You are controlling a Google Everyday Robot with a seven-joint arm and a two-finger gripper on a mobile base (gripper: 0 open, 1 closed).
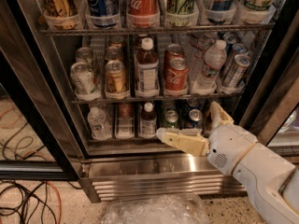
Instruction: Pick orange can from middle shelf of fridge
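The orange can [116,77] stands upright at the front of a lane on the middle shelf [154,97] of the fridge [140,168], left of centre. A second, similar can [113,54] stands behind it. My gripper [188,121] is open and empty. It hovers in front of the bottom shelf, below and to the right of the orange can, touching nothing. One finger [180,141] points left and the other [218,115] points up.
On the middle shelf, a pale silver-green can [83,78] stands left of the orange can, and a brown bottle [147,71], a red Coca-Cola can [176,74] and a water bottle [210,64] to its right. Tall cans in clear cups fill the rack above. Cables [28,199] lie on the floor to the left, crumpled plastic [154,211] below.
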